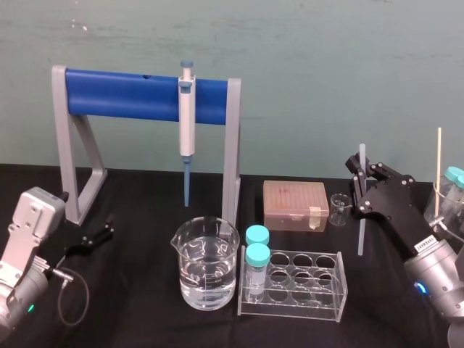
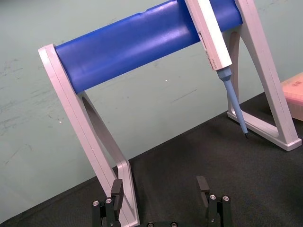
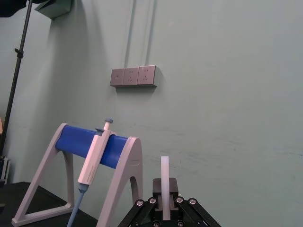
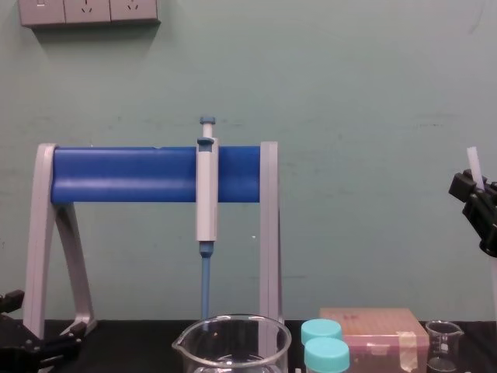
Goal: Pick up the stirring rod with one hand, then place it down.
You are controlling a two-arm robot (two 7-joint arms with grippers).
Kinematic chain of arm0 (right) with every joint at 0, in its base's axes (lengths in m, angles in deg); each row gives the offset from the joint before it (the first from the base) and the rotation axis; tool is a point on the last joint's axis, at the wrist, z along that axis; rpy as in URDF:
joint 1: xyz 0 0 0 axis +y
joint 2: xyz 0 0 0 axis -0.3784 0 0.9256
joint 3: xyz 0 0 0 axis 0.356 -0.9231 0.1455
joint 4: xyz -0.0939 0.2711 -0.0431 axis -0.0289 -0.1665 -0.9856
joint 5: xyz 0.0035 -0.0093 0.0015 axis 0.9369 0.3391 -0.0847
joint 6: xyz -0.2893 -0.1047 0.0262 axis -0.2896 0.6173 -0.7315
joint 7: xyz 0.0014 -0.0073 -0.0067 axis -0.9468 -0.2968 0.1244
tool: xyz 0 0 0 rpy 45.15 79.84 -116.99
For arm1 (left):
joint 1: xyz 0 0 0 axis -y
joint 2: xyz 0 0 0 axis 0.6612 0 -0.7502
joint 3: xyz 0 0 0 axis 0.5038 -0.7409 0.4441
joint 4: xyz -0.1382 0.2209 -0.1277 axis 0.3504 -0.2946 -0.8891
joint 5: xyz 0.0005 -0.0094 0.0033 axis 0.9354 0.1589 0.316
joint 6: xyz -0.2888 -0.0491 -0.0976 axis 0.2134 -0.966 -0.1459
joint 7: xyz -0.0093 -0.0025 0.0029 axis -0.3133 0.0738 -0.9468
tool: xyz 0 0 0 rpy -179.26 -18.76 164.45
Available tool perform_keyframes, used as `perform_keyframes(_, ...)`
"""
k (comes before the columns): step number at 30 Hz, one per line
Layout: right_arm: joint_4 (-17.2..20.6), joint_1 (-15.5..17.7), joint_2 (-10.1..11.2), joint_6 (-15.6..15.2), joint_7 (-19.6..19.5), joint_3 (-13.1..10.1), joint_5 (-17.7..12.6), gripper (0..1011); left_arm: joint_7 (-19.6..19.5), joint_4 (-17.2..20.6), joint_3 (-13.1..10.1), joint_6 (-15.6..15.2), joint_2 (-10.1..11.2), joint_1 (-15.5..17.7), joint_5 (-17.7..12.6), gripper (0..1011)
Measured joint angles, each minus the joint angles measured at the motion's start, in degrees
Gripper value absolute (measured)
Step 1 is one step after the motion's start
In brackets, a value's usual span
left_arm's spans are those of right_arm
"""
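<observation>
Black cloth covers the desk point(image 1: 145, 319), with a pale green wall behind; the blue-barred pipette stand point(image 1: 145, 94) is the landmark. Well to the right of the stand, the right pincer point(image 1: 360, 180) is clamped on the stirring rod point(image 1: 360, 225), holding it upright. In the right wrist view the rod point(image 3: 164, 179) sits squarely between the closed fingers. Its grip is near the rod's upper end, so most of the length hangs free below, and the chest view suggests the rod point(image 4: 474, 165) is up off the desk. By the stand's left foot, the left pincer point(image 1: 98, 235) rests idle with its fingers spread wide.

The rod is likely smooth and thin, so a high grip could let it pivot or slide in the jaws as the arm lowers. The small beaker point(image 1: 338, 209) and the tube rack point(image 1: 293, 284), both on the stand's right and nearer the stand than the rod, could be clipped by the hanging tip. Released upright, the rod would topple; laid flat, it may roll.
</observation>
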Motion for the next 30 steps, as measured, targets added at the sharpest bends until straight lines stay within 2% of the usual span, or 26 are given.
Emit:
perform_keyframes(26, 0.00, 0.00, -0.07, 0.00, 0.06, -0.04, 0.04, 72, 0.00, 0.00, 0.00, 0.00, 0.00, 0.00, 0.00, 1000)
perform_keyframes(30, 0.02, -0.18, -0.29, 0.06, 1.23, 0.08, 0.21, 72, 0.00, 0.00, 0.00, 0.00, 0.00, 0.00, 0.00, 1000)
